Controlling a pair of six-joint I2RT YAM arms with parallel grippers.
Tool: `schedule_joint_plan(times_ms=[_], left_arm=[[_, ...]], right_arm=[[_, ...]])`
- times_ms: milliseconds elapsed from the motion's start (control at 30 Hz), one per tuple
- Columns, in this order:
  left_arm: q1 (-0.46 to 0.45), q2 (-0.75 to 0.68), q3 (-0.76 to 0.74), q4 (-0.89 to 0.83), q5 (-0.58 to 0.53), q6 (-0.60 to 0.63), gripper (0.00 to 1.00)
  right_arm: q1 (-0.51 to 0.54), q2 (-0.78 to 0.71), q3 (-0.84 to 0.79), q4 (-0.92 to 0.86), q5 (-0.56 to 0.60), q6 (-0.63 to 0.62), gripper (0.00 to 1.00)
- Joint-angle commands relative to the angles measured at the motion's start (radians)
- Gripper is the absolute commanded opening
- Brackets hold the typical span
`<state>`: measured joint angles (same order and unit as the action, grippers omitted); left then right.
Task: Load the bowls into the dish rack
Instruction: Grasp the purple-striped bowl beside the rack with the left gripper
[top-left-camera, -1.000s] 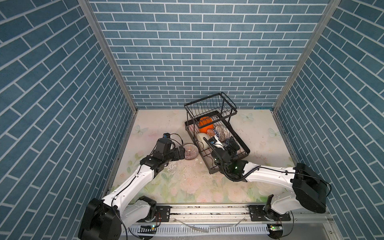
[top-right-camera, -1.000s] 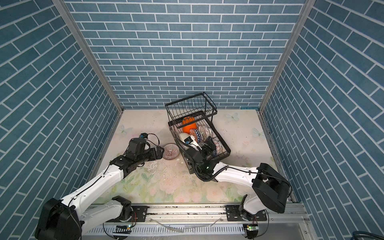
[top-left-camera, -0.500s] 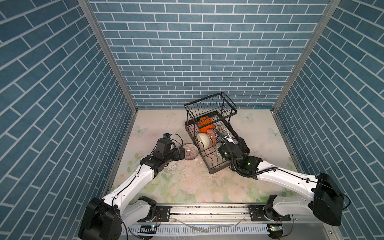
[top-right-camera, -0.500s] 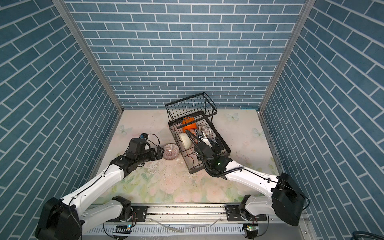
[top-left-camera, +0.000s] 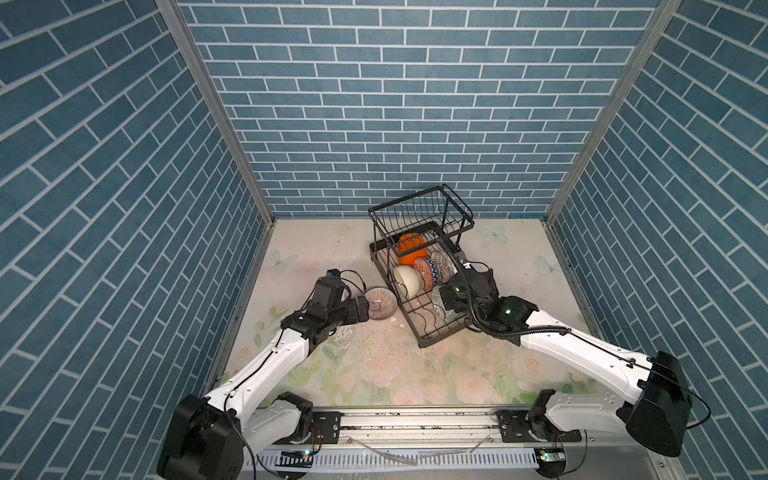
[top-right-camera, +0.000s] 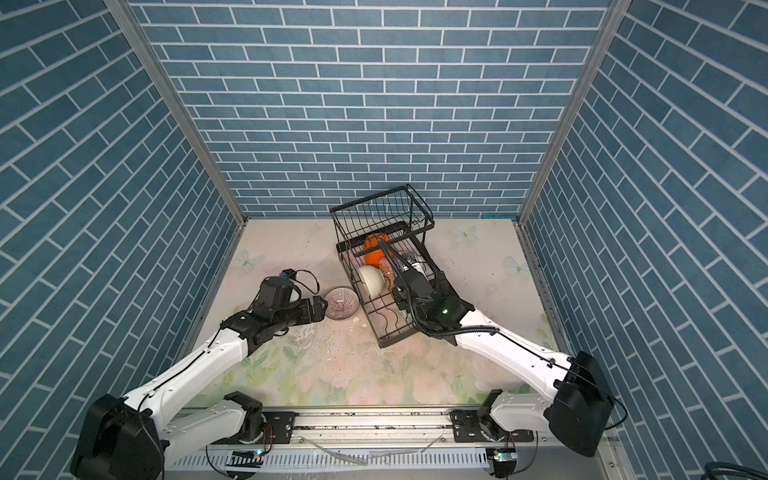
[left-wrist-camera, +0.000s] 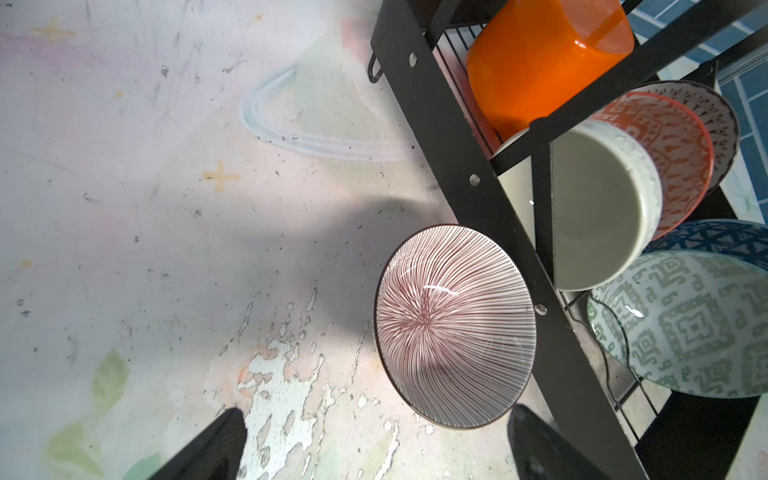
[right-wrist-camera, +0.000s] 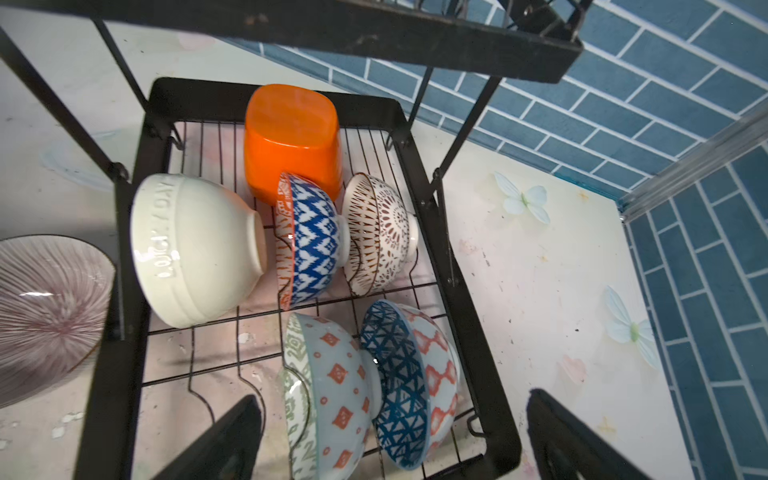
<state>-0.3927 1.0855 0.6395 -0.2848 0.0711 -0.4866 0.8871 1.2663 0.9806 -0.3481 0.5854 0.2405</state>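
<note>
The black dish rack (top-left-camera: 432, 343) (top-right-camera: 392, 341) stands mid-table. On edge in its lower tray are several bowls: orange (right-wrist-camera: 291, 137), cream (right-wrist-camera: 195, 253), blue-patterned (right-wrist-camera: 311, 241), brown-patterned (right-wrist-camera: 380, 232), and at the near end a grey-green one (right-wrist-camera: 332, 395) against a blue-triangle one (right-wrist-camera: 399, 382). My right gripper (right-wrist-camera: 395, 440) (top-left-camera: 446, 299) hovers open above those last two and holds nothing. A brown-striped bowl (top-left-camera: 380, 304) (left-wrist-camera: 455, 326) sits upright on the table against the rack's left side. My left gripper (left-wrist-camera: 374, 440) (top-right-camera: 322, 307) is open just short of it.
The rack's raised wire basket (top-left-camera: 419, 212) stands over its far end, above the orange bowl. Blue brick walls close in the left, back and right. The floral table top (top-left-camera: 374, 374) lies bare in front of the rack, with peeling patches by the striped bowl.
My right arm has turned its gripper, which still hangs over the rack's near end. The left arm and the striped bowl have not moved.
</note>
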Motion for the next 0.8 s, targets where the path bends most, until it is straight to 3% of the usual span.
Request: schedule_joint_plan(times_ms=[0,300,767], left_arm=[[0.006,0.004,0.025,-0.047,-0.012,-0.004,1.00],[0.006,0.010,0.017,-0.109,-0.028,-0.002,1.00],[0.007,0.146,0.067,-0.100,-0.008,0.004,0.98]], right_arm=[[-0.006,0.019,0.062,-0.074,-0.081,0.060,0.99],[-0.011,0.021,0.069,-0.055,-0.120,0.065,0.99],[-0.013,0.053,0.063,-0.051,-0.122,0.067,0.99]])
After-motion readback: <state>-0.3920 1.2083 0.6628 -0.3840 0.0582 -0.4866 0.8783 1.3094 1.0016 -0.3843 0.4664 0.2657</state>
